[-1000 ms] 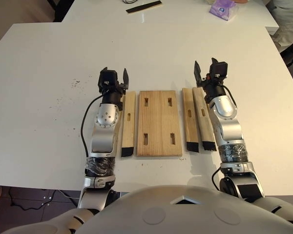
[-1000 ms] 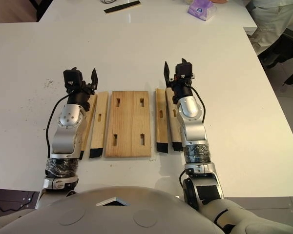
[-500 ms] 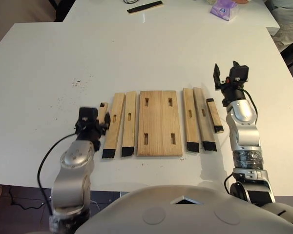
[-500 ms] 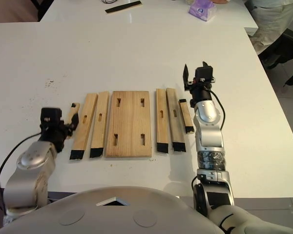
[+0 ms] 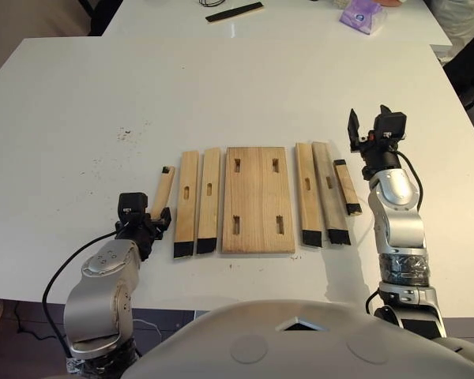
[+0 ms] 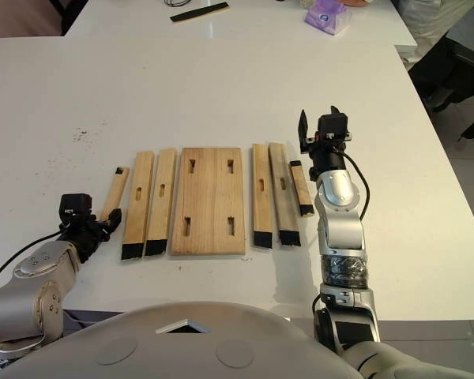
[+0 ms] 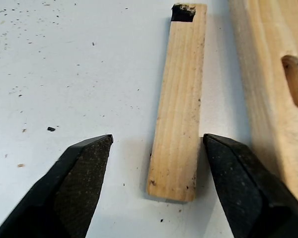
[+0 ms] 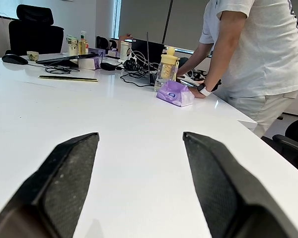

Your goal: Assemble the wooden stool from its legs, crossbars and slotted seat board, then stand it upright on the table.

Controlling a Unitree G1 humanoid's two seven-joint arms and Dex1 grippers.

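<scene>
i've got the seat board (image 5: pixel 257 199) lying flat on the white table (image 5: pixel 221 87), near the near edge and about midway along it, its four slots facing up. two legs (image 5: pixel 188 203) (image 5: pixel 208 200) lie flat just beside its left side, side by side, each with one slot and a black end pointing to the near edge. two more legs (image 5: pixel 306 193) (image 5: pixel 329 192) lie the same way just beside its right side. a short crossbar (image 7: pixel 181 99) lies outside the left pair, slightly slanted, black tip toward the far edge. a second short crossbar (image 5: pixel 347 187) lies outside the right pair, close against the outer leg.

my left claw (image 7: pixel 156 140) is down low at the near end of the left crossbar, spread wide. one finger (image 7: pixel 82 173) sits on the bare table side, the other in the gap between crossbar and nearest leg. the bar's near end lies between them, and i see a gap on both sides, so nothing is held.

my right claw (image 5: pixel 369 125) is spread wide too and holds nothing. it sits just past the far end of the right crossbar, toward the table's right edge, fingers pointing at the far edge.

beyond the far edge, on another table, i see a purple pack (image 5: pixel 362 14) and a thin black strip (image 5: pixel 233 10).
</scene>
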